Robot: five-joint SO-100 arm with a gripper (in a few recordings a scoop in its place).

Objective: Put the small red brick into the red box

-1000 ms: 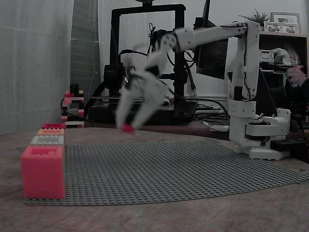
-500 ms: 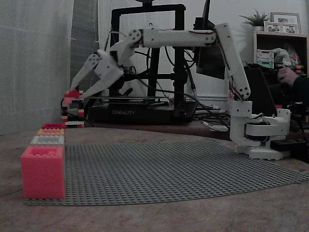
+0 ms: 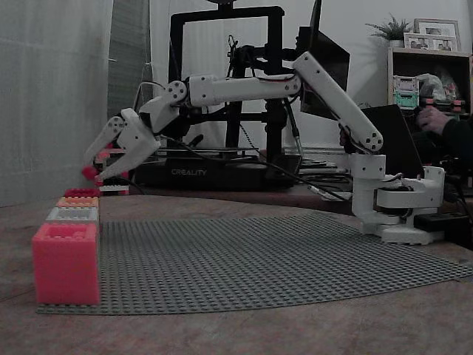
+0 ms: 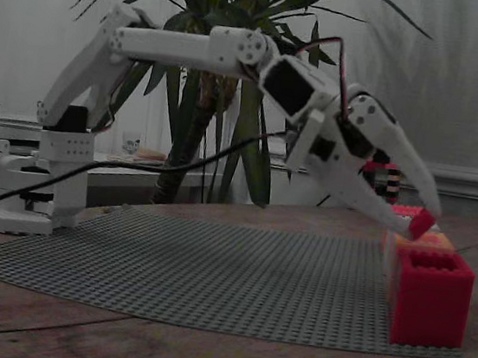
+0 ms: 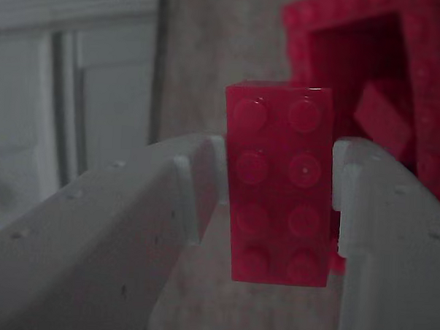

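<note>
The small red brick (image 5: 280, 184), a glossy oblong toy piece with two rows of four round studs, sits pinched between the two white plastic fingers (image 5: 378, 216) of the hand (image 3: 94, 171), its studded face turned to the wrist camera. In the wrist view the fingers press on its long sides, and its top end stands clear above them. In both fixed views the brick (image 3: 90, 174) is a small red spot at the very tips, held in the air above the far end of a row of boxes.

The red box (image 5: 369, 91), a deep red, square, open-topped box of toy bricks with a studded rim, lies just beyond the brick in the wrist view, up and to the right, with another red piece lying tilted inside it. In a fixed view this box (image 3: 81, 192) is the last and farthest of the row, almost under the hand.

Nearer the camera in that row stand an orange box (image 3: 77, 201), a pale grey box (image 3: 72, 214) and a pink-coral box (image 3: 66, 262), all along the left edge of a grey studded baseplate (image 3: 281, 259) laid on the brown table (image 3: 244, 333). The white jointed arm (image 3: 295, 81) reaches across from its base (image 3: 399, 203) at the right. Behind it stands a black-framed 3D printer (image 3: 222, 89).
</note>
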